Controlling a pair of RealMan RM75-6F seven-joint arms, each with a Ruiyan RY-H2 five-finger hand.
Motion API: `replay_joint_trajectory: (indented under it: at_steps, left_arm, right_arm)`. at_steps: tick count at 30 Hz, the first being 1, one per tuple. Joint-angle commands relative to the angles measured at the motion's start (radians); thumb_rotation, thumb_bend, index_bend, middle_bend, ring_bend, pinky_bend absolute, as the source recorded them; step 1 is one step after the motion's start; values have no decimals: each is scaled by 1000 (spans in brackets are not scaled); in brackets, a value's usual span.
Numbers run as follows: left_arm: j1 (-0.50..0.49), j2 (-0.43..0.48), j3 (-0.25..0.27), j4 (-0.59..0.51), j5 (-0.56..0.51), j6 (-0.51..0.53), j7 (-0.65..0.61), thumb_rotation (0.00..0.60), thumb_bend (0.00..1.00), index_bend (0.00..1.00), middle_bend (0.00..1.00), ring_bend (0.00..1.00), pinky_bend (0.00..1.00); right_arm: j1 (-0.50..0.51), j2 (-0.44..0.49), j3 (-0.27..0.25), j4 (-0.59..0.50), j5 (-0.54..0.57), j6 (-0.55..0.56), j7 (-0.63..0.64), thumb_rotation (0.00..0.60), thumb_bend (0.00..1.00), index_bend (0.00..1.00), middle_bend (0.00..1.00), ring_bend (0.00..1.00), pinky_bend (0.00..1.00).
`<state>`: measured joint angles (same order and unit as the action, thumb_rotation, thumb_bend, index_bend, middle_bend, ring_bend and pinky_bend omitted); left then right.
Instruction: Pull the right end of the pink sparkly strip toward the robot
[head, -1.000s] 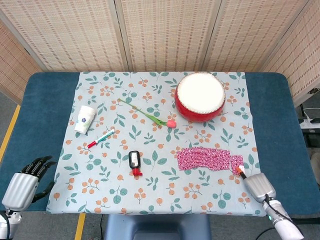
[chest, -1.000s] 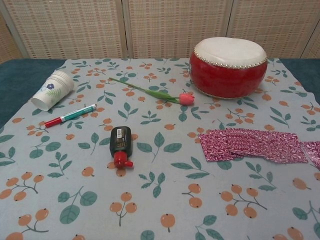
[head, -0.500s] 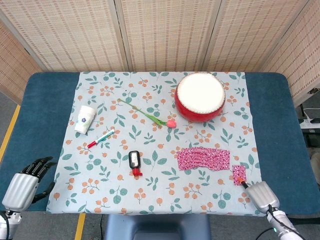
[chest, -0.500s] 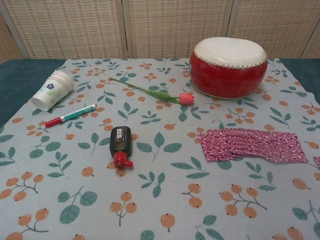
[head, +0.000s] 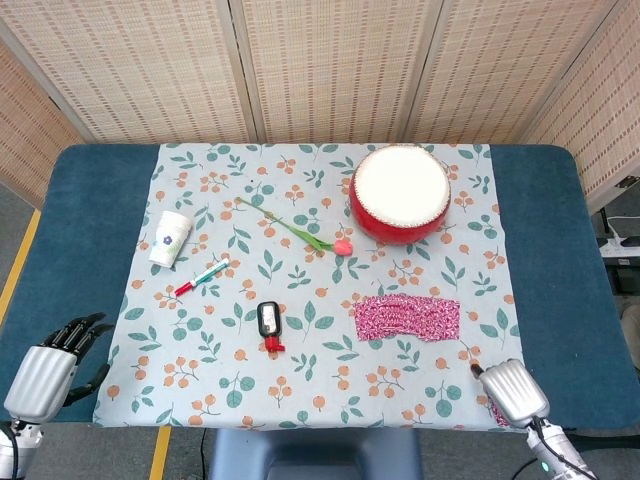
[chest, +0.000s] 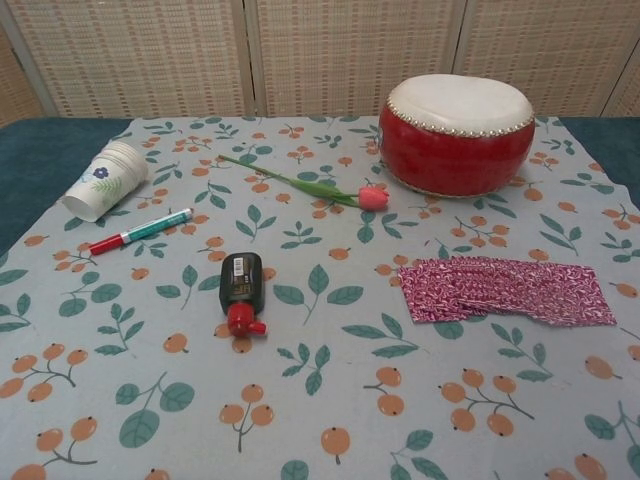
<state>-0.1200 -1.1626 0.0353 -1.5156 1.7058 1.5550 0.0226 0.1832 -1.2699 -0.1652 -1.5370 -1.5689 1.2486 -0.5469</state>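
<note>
Right end gone, pink sparkly strip crosswise

One drum, stack of cups, tulip, pen, bottle, two pink pieces

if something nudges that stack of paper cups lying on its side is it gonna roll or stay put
The stack of paper cups lies on its side on the floral cloth, so a nudge would probably roll it. Its tapered shape suggests it would curve rather than run straight. It looks empty and light, so likely easy to shift or crush.

A staged test room: woven folding screens behind a cloth-covered table.
</note>
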Motion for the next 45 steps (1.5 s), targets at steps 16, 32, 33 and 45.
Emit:
replay_joint_trajectory:
  at_steps: [16,32,33,45]
  left_arm:
    - [-2,0,0,3,-2,-5,-3,600,329,241,184,215,429]
    - [-2,-1,0,3,-1,-4,-1,600,329,241,188,215,430]
    - [-2,0,1,3,-1,-4,-2,600,330,241,188,215,430]
    - [-2,0,1,4,0,-3,-3,600,330,241,188,215,430]
  right_arm:
    - [58,-63,78,31,64,-88,45,600,998,61,719,833,717]
    - [107,-98,143,33,246,-199,-26,600,1000,108,719,834,717]
    - [110,-100,144,33,253,-204,-28,600,1000,110,719,834,717]
    - [137,-121,149,57,339,-244,-73,600,1000,124,719,834,717]
